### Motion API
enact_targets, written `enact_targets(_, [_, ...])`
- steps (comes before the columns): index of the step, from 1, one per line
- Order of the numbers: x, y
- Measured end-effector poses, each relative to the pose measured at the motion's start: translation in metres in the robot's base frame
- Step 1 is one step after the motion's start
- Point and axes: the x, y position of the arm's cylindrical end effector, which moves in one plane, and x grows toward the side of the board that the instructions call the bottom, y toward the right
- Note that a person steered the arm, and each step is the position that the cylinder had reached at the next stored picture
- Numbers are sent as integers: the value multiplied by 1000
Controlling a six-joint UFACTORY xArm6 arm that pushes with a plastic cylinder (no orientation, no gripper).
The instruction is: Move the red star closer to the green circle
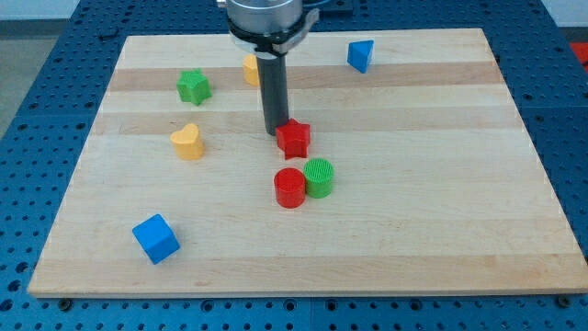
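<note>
The red star (294,140) lies near the board's middle, just above the green circle (319,176) and slightly to its left, with a small gap between them. My tip (275,134) touches the red star's upper left side. A red cylinder (289,188) stands against the green circle's left side.
A green star (193,86) and a yellow heart (187,142) lie at the view's left. A yellow block (250,68) is partly hidden behind the rod. A blue triangle (361,55) sits at the top right, a blue cube (155,238) at the bottom left. The wooden board (441,184) carries all.
</note>
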Motion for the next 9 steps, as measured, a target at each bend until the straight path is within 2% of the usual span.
enact_targets(7, [22, 29])
enact_targets(8, [-12, 11])
enact_targets(9, [-46, -46])
